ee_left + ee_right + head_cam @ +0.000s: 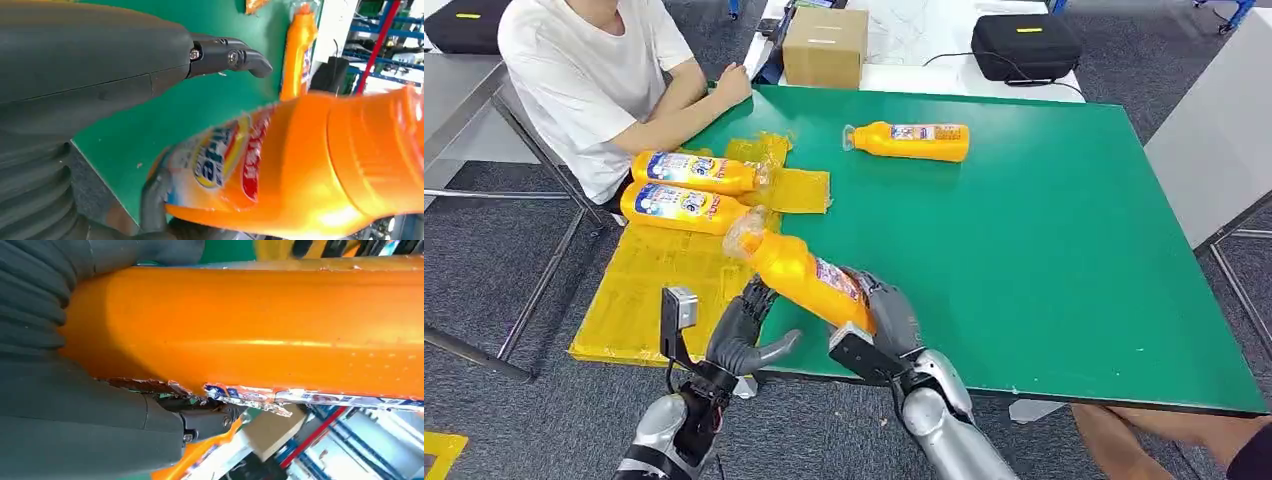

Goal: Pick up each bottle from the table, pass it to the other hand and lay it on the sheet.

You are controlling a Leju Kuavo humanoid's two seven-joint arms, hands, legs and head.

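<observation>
My right hand [886,322] grips an orange bottle [802,272] by its base and holds it tilted above the table's near edge, cap end toward the yellow sheet [649,295]. The same bottle [260,325] lies across that hand's palm in the right wrist view. My left hand [746,330] is open just under the bottle's neck end, fingers raised and thumb spread; I cannot tell if they touch it. The bottle [310,170] looms close in the left wrist view. Two bottles [692,170] [679,205] lie side by side on the sheet. Another bottle [912,140] lies on the green table [1044,260].
A person in a white shirt [589,70] sits at the far left with a forearm on the table corner. A cardboard box [824,45] and a black case [1024,45] stand beyond the far edge. Someone's leg [1124,430] shows at the near right.
</observation>
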